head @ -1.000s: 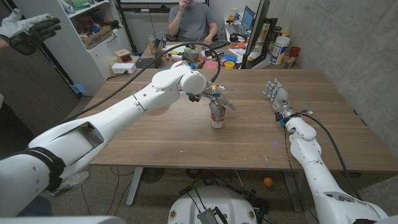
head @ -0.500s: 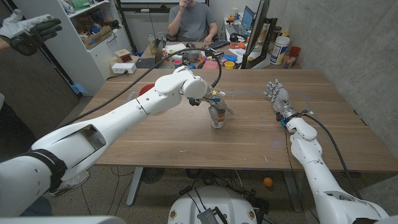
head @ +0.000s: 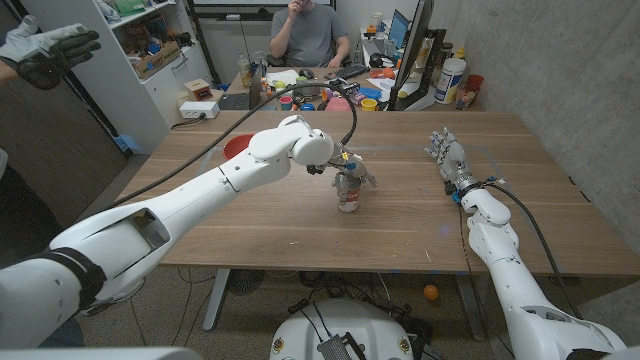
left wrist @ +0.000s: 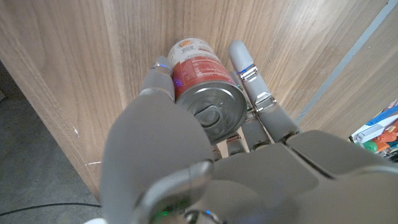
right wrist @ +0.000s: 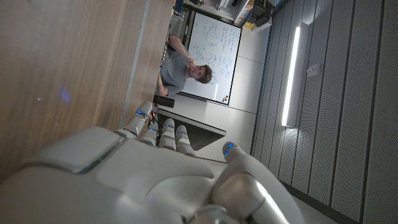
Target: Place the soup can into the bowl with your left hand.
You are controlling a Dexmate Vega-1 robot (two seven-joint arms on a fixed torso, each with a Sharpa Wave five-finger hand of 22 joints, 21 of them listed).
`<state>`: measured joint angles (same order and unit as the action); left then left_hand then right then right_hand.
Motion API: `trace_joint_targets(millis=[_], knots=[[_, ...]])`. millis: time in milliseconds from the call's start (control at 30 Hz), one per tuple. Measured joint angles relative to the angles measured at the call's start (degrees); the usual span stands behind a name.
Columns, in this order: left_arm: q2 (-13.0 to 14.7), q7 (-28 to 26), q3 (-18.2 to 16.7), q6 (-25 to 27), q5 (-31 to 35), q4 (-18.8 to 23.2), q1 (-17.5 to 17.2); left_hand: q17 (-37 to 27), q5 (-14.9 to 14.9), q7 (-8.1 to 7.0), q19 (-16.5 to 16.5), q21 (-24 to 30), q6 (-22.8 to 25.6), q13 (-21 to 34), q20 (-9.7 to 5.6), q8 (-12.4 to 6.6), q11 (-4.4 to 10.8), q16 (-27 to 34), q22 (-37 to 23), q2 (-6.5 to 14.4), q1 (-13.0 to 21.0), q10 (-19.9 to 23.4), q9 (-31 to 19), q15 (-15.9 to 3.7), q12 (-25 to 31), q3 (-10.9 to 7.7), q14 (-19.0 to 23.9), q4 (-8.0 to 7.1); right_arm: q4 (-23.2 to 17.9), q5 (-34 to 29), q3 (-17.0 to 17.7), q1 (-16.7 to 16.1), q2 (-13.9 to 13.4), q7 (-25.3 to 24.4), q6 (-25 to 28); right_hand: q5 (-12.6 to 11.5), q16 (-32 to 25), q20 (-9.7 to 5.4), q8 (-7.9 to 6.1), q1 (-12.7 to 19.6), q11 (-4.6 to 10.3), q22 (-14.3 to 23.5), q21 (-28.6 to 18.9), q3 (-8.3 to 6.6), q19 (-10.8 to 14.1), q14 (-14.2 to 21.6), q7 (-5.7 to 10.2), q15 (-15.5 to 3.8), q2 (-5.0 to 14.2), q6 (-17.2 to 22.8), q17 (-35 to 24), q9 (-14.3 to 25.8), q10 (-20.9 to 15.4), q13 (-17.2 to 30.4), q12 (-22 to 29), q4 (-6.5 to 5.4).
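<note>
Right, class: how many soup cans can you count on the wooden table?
1. The soup can stands upright near the table's middle, with the left hand around its top. Others may be hidden behind the arm.

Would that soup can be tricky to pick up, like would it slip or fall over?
The can looks like rigid metal, so it probably won't crush. Its smooth label may slip a little. It stands upright on the table, taller than wide, so a sideways nudge could tip it and let it roll.
</note>
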<state>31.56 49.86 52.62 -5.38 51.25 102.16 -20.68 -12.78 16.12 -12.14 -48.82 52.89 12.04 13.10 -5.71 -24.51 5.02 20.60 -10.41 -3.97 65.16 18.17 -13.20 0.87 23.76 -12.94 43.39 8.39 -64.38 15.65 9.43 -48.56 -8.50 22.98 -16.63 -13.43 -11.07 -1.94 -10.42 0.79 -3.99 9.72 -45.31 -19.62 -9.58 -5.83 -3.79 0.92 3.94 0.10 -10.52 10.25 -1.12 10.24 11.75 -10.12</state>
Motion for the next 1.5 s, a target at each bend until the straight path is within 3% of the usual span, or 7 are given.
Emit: trace_joint_targets(millis=[100,167,267,633,1500], knots=[[0.4,-3.1,-1.0,-0.5,0.0,0.3,-1.2,-2.0,-2.2,2.33,-1.9,3.7,14.8,1.7,-0.66,-5.08,1.16,0.8,-0.5,-2.1,2.2,10.6,-0.4,-0.13,4.6,-1.14,1.8,0.38,0.2,-0.3,-0.1,0.1,-0.1,-0.1,-0.2,0.0,0.0,0.00,0.00,0.0,0.00,0.0,0.0,0.00,0.0,0.0,0.00,0.00,0.00,0.0,0.0,0.0,0.0,0.0,0.0,0.00],[0.5,-4.1,-1.3,-0.5,-0.1,0.4,-1.5,-3.7,-3.4,3.52,-3.1,6.1,21.1,1.8,-1.23,-6.91,0.48,2.1,-0.7,-3.0,3.3,13.8,-0.4,-0.37,7.2,-1.22,3.3,0.30,0.2,-0.4,-0.1,0.1,-0.1,-0.2,-0.2,0.0,0.0,0.00,0.00,0.0,0.00,0.0,0.0,0.00,0.0,0.0,0.00,0.00,0.00,0.0,0.0,0.0,0.0,0.0,0.0,0.00],[0.9,-6.7,-2.6,-1.0,-0.6,0.6,-2.9,-5.7,-4.4,1.69,-3.5,8.5,23.6,1.7,-1.47,-9.23,-0.31,2.7,-0.7,-3.9,4.1,15.7,-0.4,-0.14,7.3,-1.74,3.7,0.13,0.4,-0.7,-0.2,0.2,-0.2,-0.5,-0.4,0.0,0.0,0.00,0.00,0.0,0.00,0.0,0.4,0.00,0.0,0.0,0.00,0.00,0.00,0.0,0.0,0.0,0.0,0.0,0.0,0.00],[1.4,-11.5,-4.4,-1.2,-2.5,0.9,-4.6,-7.7,-5.0,1.03,-4.0,10.9,26.9,1.7,-1.55,-9.65,-0.31,3.0,-0.7,-4.9,5.2,17.7,0.3,-0.42,7.3,-2.15,4.5,0.31,0.5,-1.1,-0.7,0.3,-0.4,-0.9,-0.6,0.0,0.0,0.00,0.00,0.0,0.00,0.0,0.6,0.00,0.0,0.0,0.00,0.00,0.00,0.0,0.0,0.0,0.0,0.0,0.0,0.00],[3.3,-14.2,-8.2,1.4,-3.1,4.0,-6.0,-8.8,-5.0,0.92,-4.1,12.0,27.5,1.7,-1.47,-10.54,-0.31,2.0,-0.5,-5.6,5.8,18.9,0.8,-0.37,7.3,-2.39,5.1,0.54,0.1,-2.0,-1.8,0.3,-0.8,-2.0,-0.6,0.0,0.0,0.00,0.00,0.0,0.00,0.0,0.8,0.00,0.0,0.0,0.00,0.00,0.00,0.0,0.0,0.0,0.0,0.0,0.0,0.00]])
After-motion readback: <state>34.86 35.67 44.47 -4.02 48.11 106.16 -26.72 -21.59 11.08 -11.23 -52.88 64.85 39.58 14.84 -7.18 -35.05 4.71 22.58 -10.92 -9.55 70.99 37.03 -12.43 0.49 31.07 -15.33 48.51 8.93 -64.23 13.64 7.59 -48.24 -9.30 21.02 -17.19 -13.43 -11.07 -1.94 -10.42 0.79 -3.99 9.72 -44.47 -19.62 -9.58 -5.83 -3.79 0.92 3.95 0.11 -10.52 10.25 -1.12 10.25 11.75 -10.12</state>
